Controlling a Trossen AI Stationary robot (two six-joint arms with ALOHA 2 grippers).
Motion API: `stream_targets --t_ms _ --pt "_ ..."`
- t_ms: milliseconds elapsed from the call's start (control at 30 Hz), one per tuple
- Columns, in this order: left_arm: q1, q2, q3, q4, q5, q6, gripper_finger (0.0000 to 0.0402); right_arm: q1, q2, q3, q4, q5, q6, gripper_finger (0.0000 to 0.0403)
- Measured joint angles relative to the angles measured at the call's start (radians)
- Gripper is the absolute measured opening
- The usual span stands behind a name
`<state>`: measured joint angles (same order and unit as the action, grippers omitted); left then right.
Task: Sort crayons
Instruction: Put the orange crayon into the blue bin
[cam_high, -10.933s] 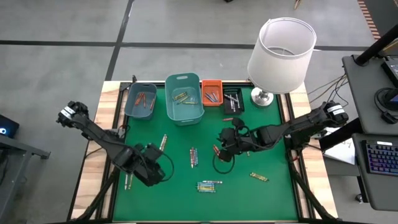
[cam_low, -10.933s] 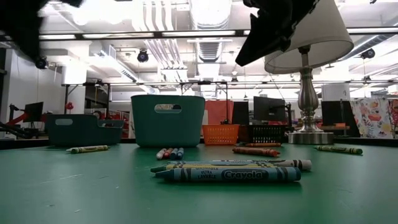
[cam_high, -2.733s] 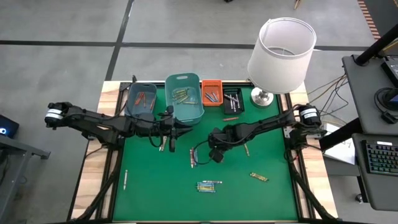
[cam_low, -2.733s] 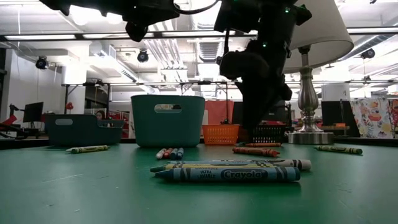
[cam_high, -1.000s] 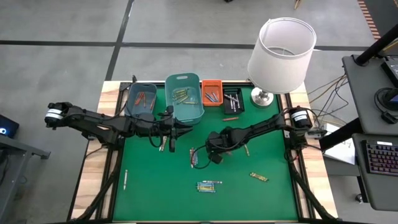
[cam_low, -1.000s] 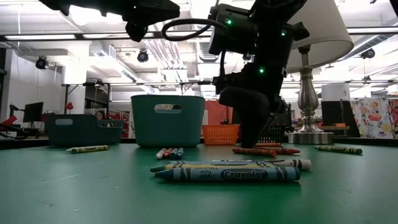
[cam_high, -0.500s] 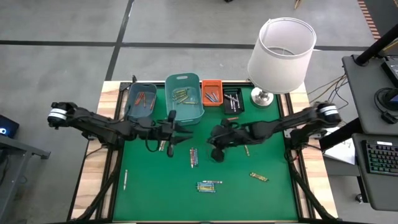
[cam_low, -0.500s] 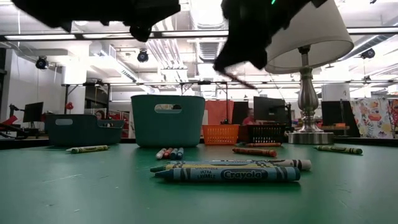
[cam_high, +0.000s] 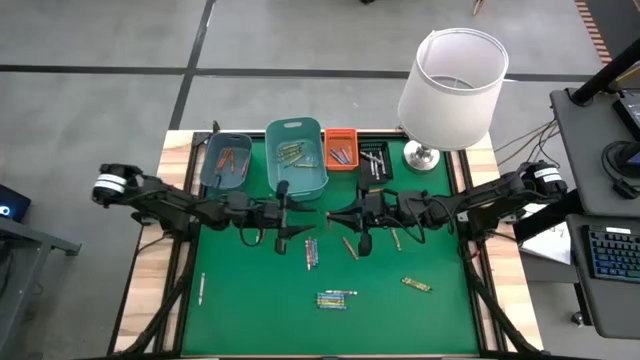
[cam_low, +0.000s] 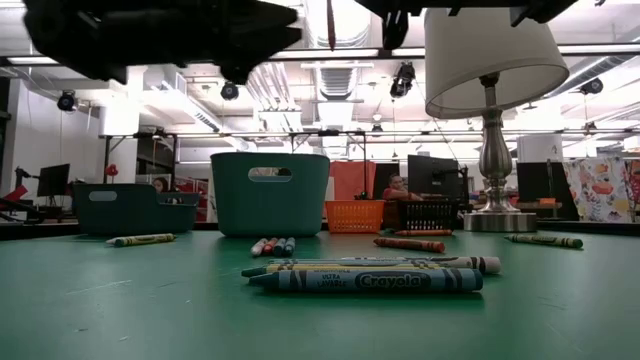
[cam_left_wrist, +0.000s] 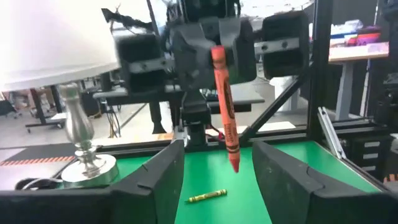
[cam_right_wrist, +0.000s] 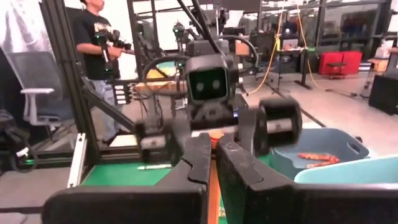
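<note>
The right gripper had its jaws clamped on an orange-red crayon, held upright above mid-worktop facing the left gripper, whose jaws stood wide. For a clean handover, the left jaws should probably close squarely on the free end before the right lets go — no twisting.

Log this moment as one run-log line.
right hand: shut on orange crayon, held up mid-table | left hand: open, facing it | handover not yet done
</note>
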<state>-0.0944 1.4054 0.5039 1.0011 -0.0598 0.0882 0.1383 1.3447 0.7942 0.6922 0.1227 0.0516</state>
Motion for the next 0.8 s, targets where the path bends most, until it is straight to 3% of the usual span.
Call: stream_targets --t_ms 200,400,533,700,800 --pt "0.000 0.136 0.108 0.001 0.026 0.007 0.0174 0.000 0.019 0.034 -0.015 -0.001 -0.050 0.0012" --pt "0.000 0.176 0.159 0.004 0.063 0.008 0.0161 0.001 0.017 0.035 -0.027 -0.001 -0.084 0.0012" --pt "0.003 0.171 0.146 0.002 0.032 0.009 0.0118 0.001 0.017 0.035 -0.032 0.000 -0.090 0.0013" --pt "0.013 0.156 0.134 -0.007 0.022 0.003 0.0027 0.001 0.017 0.035 -0.041 0.001 -0.085 0.0016" --pt "0.016 0.140 0.134 -0.041 0.021 0.000 0.0010 0.001 0.017 0.035 -0.054 0.003 -0.066 0.0033"
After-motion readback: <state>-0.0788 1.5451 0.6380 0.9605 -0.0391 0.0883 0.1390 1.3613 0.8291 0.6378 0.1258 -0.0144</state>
